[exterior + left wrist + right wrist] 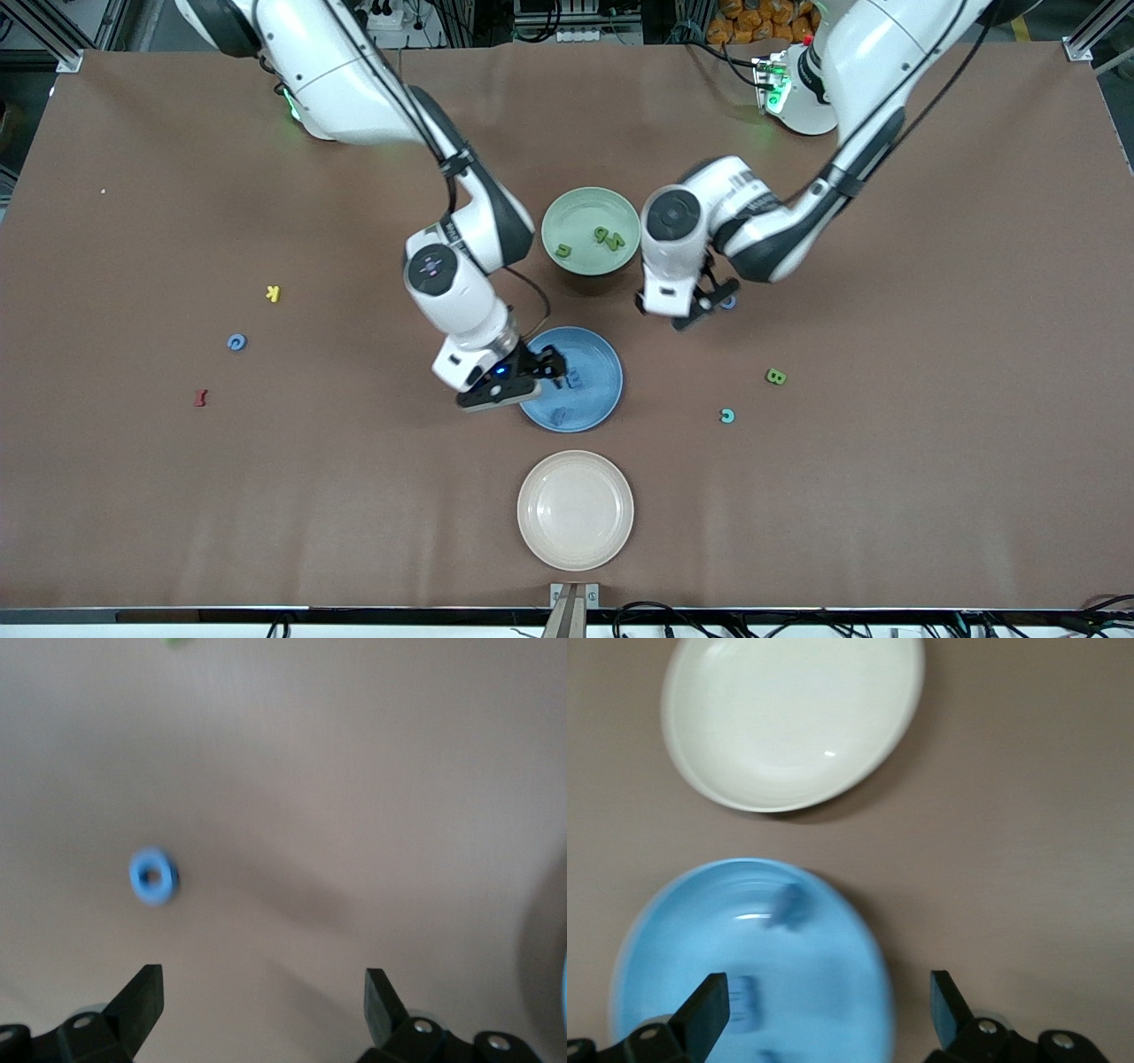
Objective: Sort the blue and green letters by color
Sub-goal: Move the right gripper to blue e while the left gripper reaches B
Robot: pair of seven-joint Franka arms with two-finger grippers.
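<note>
My right gripper (542, 377) is open and empty over the edge of the blue plate (604, 390). Three blue letters (576, 378) (560, 414) lie in that plate. The right wrist view shows the gripper (828, 997), the plate (833, 948) and the letters (788, 904) (742, 1001). My left gripper (706, 307) is open and empty, low over the table beside a round blue letter (728, 302), also seen in the left wrist view (153, 875) off to one side of the gripper (263, 992). The green bowl (576, 206) holds green letters (609, 237) (563, 252). A green B (775, 377) and a blue O (236, 342) lie loose.
A cream plate (576, 509) sits nearer the front camera than the blue plate and also shows in the right wrist view (793, 718). A teal letter (727, 416) lies near the green B. A yellow K (273, 293) and a dark red letter (201, 398) lie toward the right arm's end.
</note>
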